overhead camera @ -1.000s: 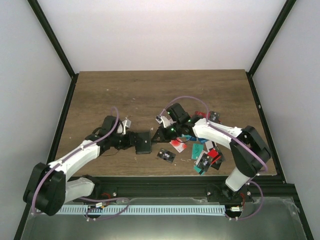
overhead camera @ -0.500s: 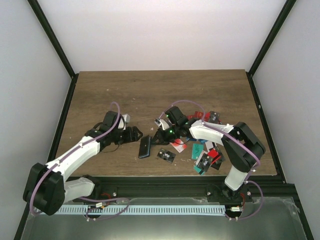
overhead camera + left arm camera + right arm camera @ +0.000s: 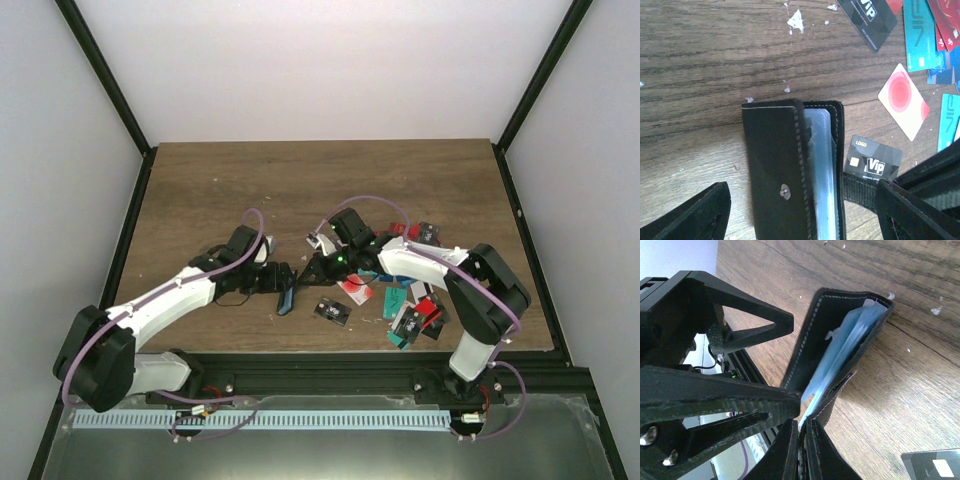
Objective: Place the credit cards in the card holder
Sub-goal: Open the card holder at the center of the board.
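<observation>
Left gripper [image 3: 802,200] is spread wide, one finger on each side of the black folding card holder [image 3: 790,170], and neither finger touches it. The card holder is held up above the brown wooden bench [image 3: 715,60], front and centre between the two arms and just left of the scattered credit cards. It gapes in a narrow V, with the light blue lining showing between the black covers. Right gripper [image 3: 801,437] is pinched tight, and its tips look to be nipping the holder's thin black edge. A black VIP credit card [image 3: 873,160] lies flat just beside the holder. A white card with a red circle [image 3: 903,100] is a bit further out, with teal cards [image 3: 920,35] and red cards [image 3: 947,22] beyond it.
</observation>
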Tool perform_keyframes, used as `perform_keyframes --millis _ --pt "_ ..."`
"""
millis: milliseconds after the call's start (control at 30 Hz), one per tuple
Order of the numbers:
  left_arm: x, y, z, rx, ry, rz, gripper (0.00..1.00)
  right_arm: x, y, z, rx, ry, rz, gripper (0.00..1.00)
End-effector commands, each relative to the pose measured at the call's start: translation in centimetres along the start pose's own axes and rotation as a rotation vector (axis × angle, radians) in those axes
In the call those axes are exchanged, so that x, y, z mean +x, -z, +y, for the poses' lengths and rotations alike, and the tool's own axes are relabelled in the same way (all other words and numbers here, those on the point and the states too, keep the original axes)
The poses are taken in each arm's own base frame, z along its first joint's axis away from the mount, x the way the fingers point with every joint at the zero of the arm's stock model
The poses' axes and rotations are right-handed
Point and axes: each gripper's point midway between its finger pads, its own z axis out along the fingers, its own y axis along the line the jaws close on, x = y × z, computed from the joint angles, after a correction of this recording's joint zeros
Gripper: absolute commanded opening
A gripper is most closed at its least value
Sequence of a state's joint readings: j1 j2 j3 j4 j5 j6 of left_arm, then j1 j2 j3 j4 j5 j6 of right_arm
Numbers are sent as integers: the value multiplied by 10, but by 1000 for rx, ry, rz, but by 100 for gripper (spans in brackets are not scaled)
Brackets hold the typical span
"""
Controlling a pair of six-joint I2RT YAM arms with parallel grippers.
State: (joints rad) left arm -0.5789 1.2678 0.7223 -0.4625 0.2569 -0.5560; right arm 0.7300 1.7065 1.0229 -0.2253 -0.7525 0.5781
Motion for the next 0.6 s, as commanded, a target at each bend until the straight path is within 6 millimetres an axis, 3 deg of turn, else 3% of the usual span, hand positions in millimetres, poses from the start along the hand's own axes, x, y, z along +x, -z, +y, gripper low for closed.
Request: perform_keyframes --millis 0,100,333,567 --pt "-6 -2 0 -31 -18 -7 81 -9 4 17 -32 50 -6 1" --pt "-6 -4 5 -52 -18 -2 79 -7 2 14 -26 46 2 1" --pt "-9 3 21 -140 -15 -43 62 -4 -1 6 -1 42 14 1" --pt "0 9 40 -217 14 -60 48 -1 -4 -15 74 29 22 1"
